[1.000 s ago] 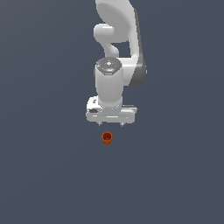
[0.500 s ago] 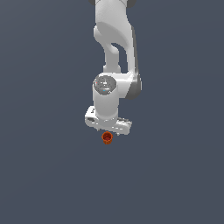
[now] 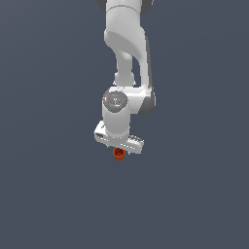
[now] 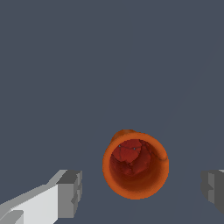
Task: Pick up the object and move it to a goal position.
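The object is a tiny orange-red tapered cup (image 3: pixel 118 154) with a hollow round mouth, standing on the dark grey floor. In the exterior view it shows just under the white hand of my arm, partly covered by it. In the wrist view the cup (image 4: pixel 135 165) lies between my two grey fingertips (image 4: pixel 70 194), which stand wide apart and clear of its rim. My gripper (image 4: pixel 142 189) is open around the cup, with nothing held. In the exterior view the gripper (image 3: pixel 119 148) hangs right over the cup, and its fingertips just show below the hand.
A flat dark grey floor (image 3: pixel 53 194) spreads all around, with no other object in view. My white arm (image 3: pixel 127 44) rises from the hand toward the top of the exterior view.
My arm has come down and the hand has turned a little. The gap seen earlier between hand and cup is gone, and the hand now overlaps the cup's top. The cup has not moved.
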Robot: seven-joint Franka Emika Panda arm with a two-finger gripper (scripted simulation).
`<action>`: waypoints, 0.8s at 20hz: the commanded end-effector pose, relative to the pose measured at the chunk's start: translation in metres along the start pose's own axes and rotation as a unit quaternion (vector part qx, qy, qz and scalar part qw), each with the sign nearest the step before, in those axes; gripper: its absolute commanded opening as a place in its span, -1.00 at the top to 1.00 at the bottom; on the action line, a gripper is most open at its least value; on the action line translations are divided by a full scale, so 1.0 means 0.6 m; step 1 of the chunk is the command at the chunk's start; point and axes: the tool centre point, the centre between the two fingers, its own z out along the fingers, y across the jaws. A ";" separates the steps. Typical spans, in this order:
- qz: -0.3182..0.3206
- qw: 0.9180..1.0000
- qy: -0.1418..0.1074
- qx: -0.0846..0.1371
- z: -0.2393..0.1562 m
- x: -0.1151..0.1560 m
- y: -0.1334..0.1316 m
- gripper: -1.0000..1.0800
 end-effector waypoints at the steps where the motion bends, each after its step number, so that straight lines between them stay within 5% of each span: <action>1: 0.000 1.000 0.000 0.000 0.002 0.000 0.000 -0.92; 16: 0.003 1.000 0.000 0.000 0.084 0.001 0.000 -0.92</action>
